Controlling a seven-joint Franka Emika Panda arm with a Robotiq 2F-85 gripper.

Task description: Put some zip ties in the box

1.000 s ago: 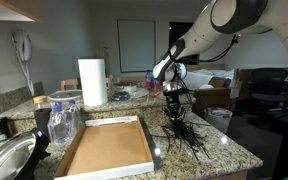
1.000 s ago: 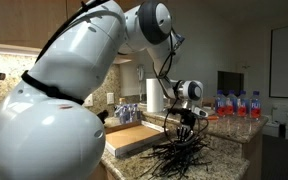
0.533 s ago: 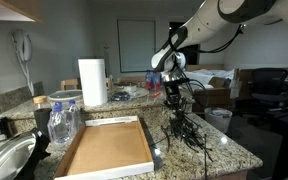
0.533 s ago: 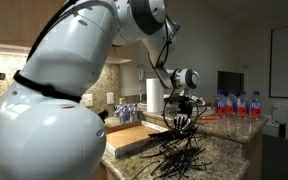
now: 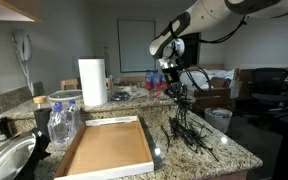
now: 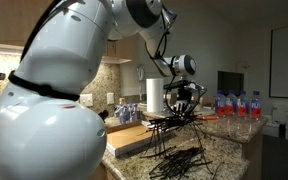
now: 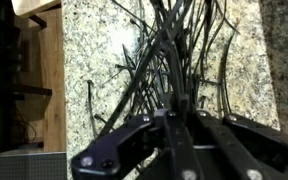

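My gripper (image 5: 175, 93) is shut on a bundle of black zip ties (image 5: 183, 122) and holds it above the granite counter, to the right of the flat cardboard box (image 5: 109, 147). The ties hang down from the jaws and their tips still reach the counter among loose ties (image 5: 194, 142). In an exterior view the gripper (image 6: 183, 104) holds the ties (image 6: 172, 128) fanned out over a remaining pile (image 6: 181, 161), with the box (image 6: 134, 138) beside it. In the wrist view the gripper (image 7: 174, 128) is closed on the ties (image 7: 169, 60), and the floor shows at left.
A paper towel roll (image 5: 92, 82) stands behind the box. Water bottles (image 5: 62, 122) and a metal bowl (image 5: 6, 160) are left of the box. More bottles (image 6: 239, 104) stand at the counter's far side. The counter edge (image 5: 234, 158) is close to the right.
My gripper has risen from the pile with a bundle of zip ties, lifting most of them off the counter; a smaller heap stays behind.
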